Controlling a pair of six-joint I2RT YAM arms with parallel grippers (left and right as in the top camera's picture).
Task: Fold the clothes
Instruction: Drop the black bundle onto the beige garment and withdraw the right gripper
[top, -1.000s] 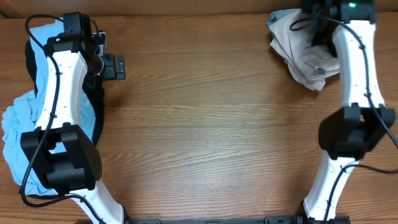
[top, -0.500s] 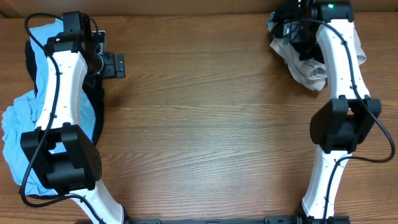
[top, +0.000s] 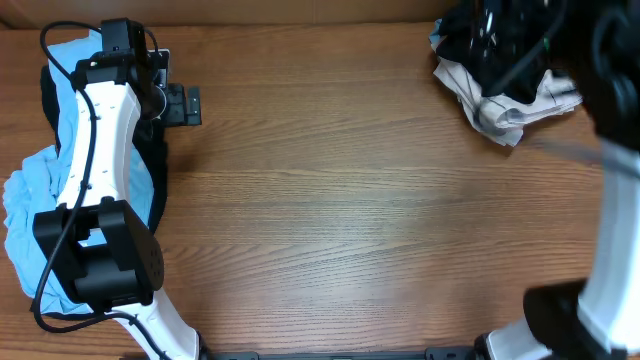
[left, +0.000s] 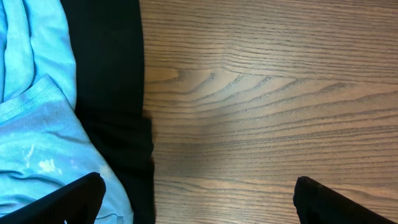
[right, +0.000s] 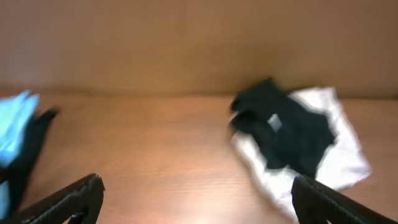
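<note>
A small bundled black T-shirt (right: 286, 134) with a pale neck label lies on the beige-white trousers (right: 339, 146) at the table's far right corner; from overhead the black T-shirt (top: 490, 55) is partly smeared by motion blur. My right gripper (right: 196, 199) stands open, pulled back from the pile, with nothing between its fingers. My left gripper (top: 190, 105) is open over bare wood at the far left, beside another black garment (left: 112, 93) that lies under the light blue shirt (left: 34, 124). In the left wrist view, my left gripper (left: 199, 202) holds nothing.
The light blue shirt (top: 30, 200) is heaped along the left edge under my left arm (top: 95, 150). My right arm (top: 610, 150) is blurred and looms large at the right edge. A brown wall runs behind the table (top: 330, 200).
My right gripper has gone from shut to open and left the black T-shirt on the trousers. The right arm has swung up and away to the right. The left arm has not moved.
</note>
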